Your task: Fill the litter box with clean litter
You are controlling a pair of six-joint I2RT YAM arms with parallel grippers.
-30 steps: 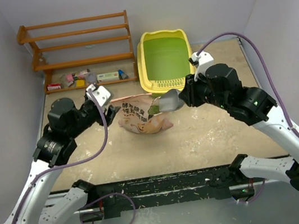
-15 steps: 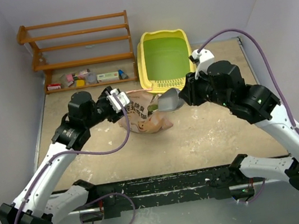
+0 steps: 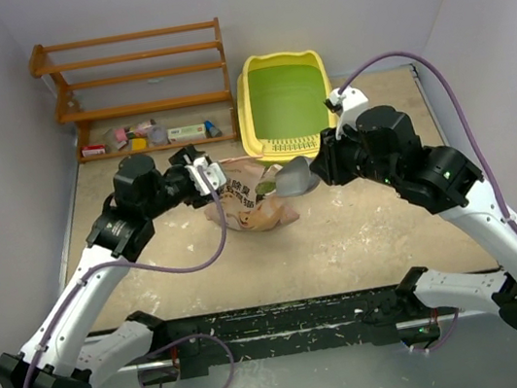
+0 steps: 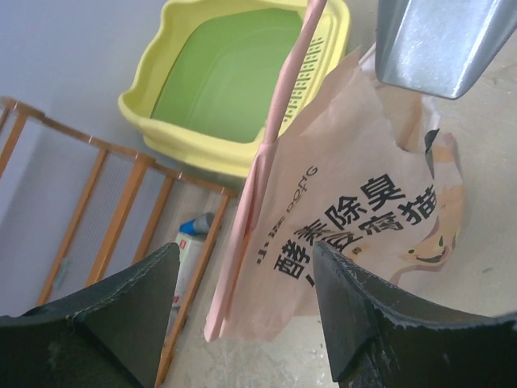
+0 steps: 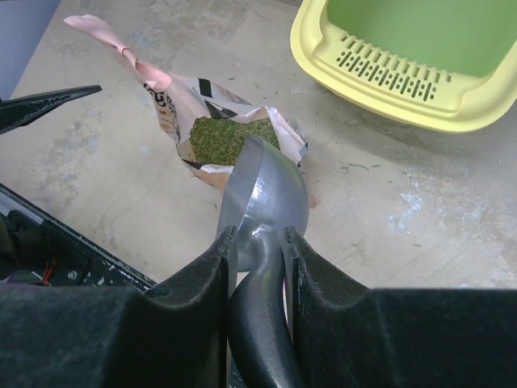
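Close your spread left fingers (image 4: pixel 105 315) on the edge of the bag (image 4: pixel 347 218) to steady its mouth, then drive the scoop (image 5: pixel 262 194), clenched in your right fingers (image 5: pixel 186 315), into the clean litter (image 5: pixel 226 139) inside, near the empty litter box (image 5: pixel 380 101).

We get bright, even light from overhead — shadows are faint and soft-edged. A pale sheen runs down the scoop (image 5: pixel 262 190) ahead of the right gripper (image 5: pixel 257 238), whose dark fingers blur near the lens — likewise those of the left gripper (image 4: pixel 246 267). The top view is sharp from edge to edge.
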